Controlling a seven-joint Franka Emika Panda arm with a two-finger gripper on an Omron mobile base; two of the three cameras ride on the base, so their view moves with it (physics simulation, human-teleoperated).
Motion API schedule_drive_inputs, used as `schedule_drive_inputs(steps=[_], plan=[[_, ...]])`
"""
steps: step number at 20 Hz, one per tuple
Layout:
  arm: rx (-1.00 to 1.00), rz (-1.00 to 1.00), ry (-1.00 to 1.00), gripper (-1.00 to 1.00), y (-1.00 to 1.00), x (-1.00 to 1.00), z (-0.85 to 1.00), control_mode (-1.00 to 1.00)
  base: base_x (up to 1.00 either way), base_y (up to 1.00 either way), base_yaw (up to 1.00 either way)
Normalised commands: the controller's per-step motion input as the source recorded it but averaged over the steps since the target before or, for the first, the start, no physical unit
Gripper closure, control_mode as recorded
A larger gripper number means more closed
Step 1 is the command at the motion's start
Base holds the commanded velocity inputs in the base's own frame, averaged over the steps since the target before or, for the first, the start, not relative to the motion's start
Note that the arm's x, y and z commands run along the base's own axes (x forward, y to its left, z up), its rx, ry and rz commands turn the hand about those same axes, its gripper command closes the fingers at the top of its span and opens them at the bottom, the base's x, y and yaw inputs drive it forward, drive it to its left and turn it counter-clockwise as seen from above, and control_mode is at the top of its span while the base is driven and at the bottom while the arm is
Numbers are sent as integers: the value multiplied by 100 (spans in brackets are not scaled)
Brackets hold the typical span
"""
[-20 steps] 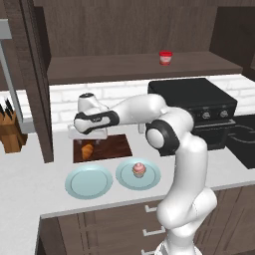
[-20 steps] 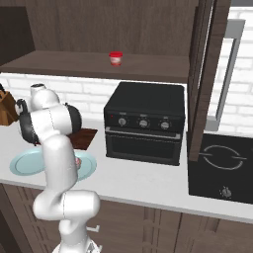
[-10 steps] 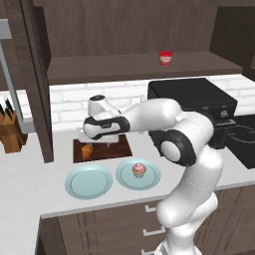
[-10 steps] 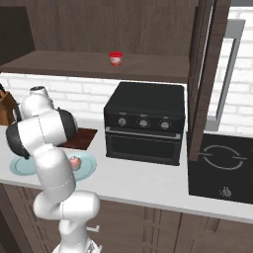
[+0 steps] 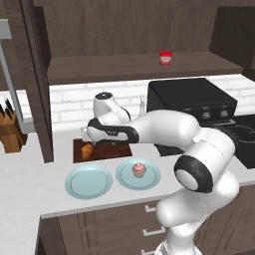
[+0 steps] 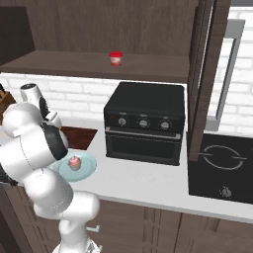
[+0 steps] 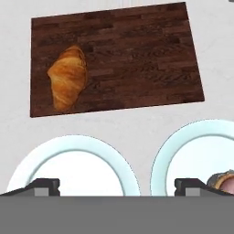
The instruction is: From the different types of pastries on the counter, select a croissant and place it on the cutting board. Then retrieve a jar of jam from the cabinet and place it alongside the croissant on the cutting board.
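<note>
The croissant lies on the left end of the dark cutting board, free of the gripper. My gripper hangs above the board's front edge, open and empty, pointing down at the counter. The pink cupcake sits on a blue plate. The red jar of jam stands on the cabinet shelf, up and to the right.
An empty blue plate lies left of the cupcake plate. A black toaster oven stands right of the board, beneath the shelf. A knife block is at the far left, and a stovetop at the right.
The hand has shifted slightly right over the board, and the arm's elbow has swung forward and to the right. The croissant has stayed in place on the board.
</note>
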Motion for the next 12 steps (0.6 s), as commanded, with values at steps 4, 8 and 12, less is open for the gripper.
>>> schedule_drive_inputs(steps=[4, 8, 12], plan=[[1, 0, -10, -100, -31, -63, 55, -100, 0, 0, 0], [12, 0, -4, -100, -54, -49, 37, -100, 0, 0, 0], [28, 0, -2, -100, -72, -26, 21, -100, 0, 0, 0]])
